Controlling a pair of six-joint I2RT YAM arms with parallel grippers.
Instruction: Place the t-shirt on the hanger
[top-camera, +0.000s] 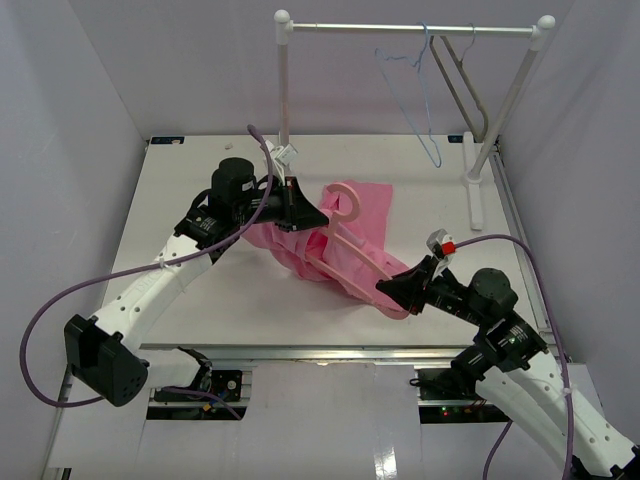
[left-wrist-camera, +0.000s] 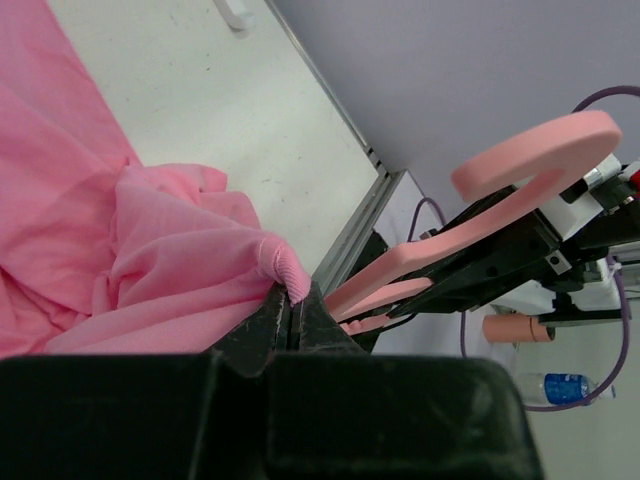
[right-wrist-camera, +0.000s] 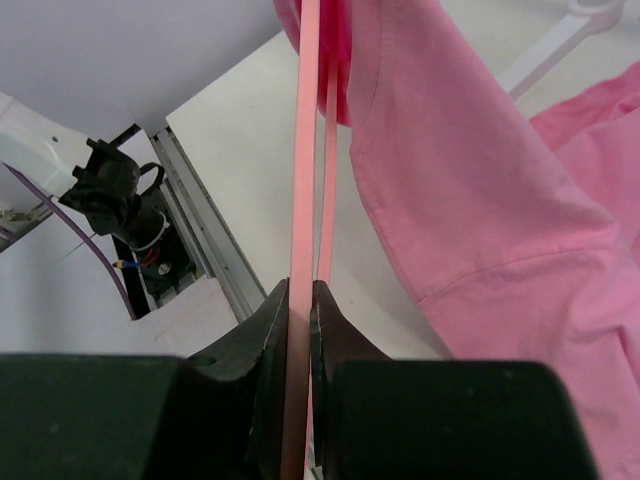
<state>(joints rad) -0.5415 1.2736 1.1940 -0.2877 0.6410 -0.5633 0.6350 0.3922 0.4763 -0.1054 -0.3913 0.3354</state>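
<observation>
The pink t-shirt (top-camera: 365, 215) lies bunched at the table's middle, partly draped over the pink plastic hanger (top-camera: 352, 248). My left gripper (top-camera: 297, 205) is shut on the shirt's ribbed collar edge (left-wrist-camera: 285, 270) and holds it lifted. My right gripper (top-camera: 400, 290) is shut on the hanger's thin bar (right-wrist-camera: 302, 180) at its lower right end. The hanger slants up to the left, and its hook (top-camera: 342, 191) pokes out near the left gripper. In the left wrist view the hook (left-wrist-camera: 540, 155) shows at the right. The shirt (right-wrist-camera: 470, 180) hangs right of the bar.
A white clothes rail (top-camera: 415, 30) stands at the back right, with a thin blue wire hanger (top-camera: 415, 90) and a grey hanger (top-camera: 462, 85) hanging on it. The rail's foot (top-camera: 475, 190) lies on the table's right side. Purple cables loop beside both arms.
</observation>
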